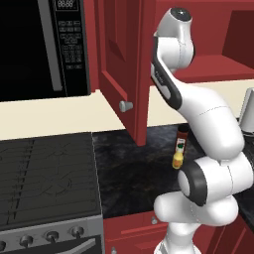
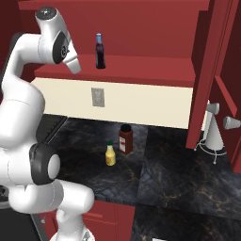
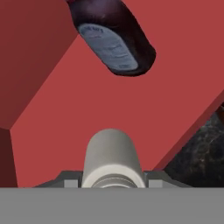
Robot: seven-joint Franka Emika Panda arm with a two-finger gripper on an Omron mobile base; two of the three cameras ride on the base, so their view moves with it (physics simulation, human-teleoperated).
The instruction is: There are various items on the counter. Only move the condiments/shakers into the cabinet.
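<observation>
A small pale shaker (image 3: 109, 153), smooth, rounded at the top and faintly tapered, is seen low in the hand view, pinched between the fingers of the gripper (image 3: 109, 176). Only blurred grey stubs of those fingers can be made out on either side of it. Beyond it, the matte red shelf (image 3: 87, 109) of the wall cabinet is spread flat. A dark purple bottle (image 3: 116, 39) with a pale printed label is stood on the shelf, its upper part cut off by the frame. In the right base view the same glossy bottle (image 2: 100, 52) is shown whole and upright on the shelf (image 2: 141, 66), capped in blue, just beside the arm's raised white hand. Below, on the black marbled counter (image 2: 179, 164), a yellow squeeze bottle (image 2: 110, 154) with a pointed top is set close to a reddish-brown jar (image 2: 125, 139) with a dark lid, and the two are not seen to touch. In the left base view both are in plain view beside the arm, with the yellow bottle (image 1: 177, 158) in front of the jar's lower part. The panelled red cabinet door (image 1: 124, 64) is swung open, its round grey knob (image 1: 125, 105) catching light, beside a black microwave (image 1: 30, 44) and a ridged grey stove (image 1: 44, 173).
</observation>
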